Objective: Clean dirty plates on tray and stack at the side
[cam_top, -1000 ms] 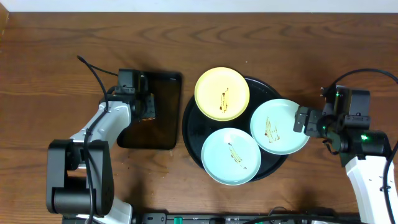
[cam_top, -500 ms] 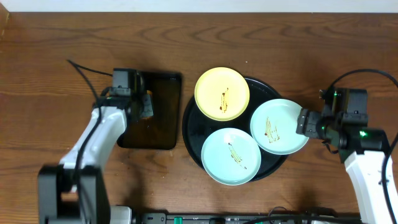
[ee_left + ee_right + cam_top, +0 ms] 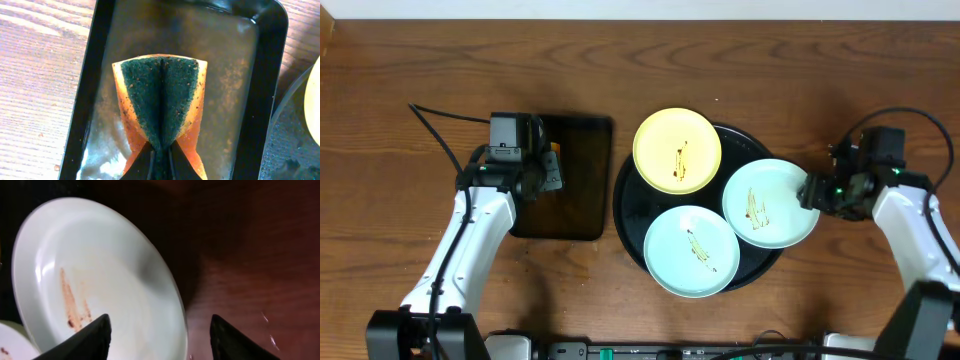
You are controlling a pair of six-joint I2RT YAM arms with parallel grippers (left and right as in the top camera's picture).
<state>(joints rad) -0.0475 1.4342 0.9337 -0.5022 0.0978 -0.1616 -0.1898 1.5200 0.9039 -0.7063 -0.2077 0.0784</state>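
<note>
The round black tray (image 3: 628, 205) holds three smeared plates: a pale yellow plate (image 3: 677, 150) at the back, a mint plate (image 3: 692, 251) at the front and a mint plate (image 3: 769, 203) on the right, overhanging the rim. My right gripper (image 3: 812, 192) is open at that right plate's edge. In the right wrist view the right gripper (image 3: 160, 337) straddles the rim of the plate (image 3: 100, 270), one finger over the plate and one over the wood. My left gripper (image 3: 160, 162) is shut on a folded orange and green sponge (image 3: 160, 95) above the rectangular tray.
A smaller dark rectangular tray (image 3: 578, 195), wet inside (image 3: 225, 75), lies left of the round tray. The round tray's edge (image 3: 292, 145) shows at the right of the left wrist view. Bare wooden table surrounds both trays. Cables trail from both arms.
My left arm has raised the sponge over the rectangular tray. My right arm has turned, and its gripper has closed in on the right plate's rim.
</note>
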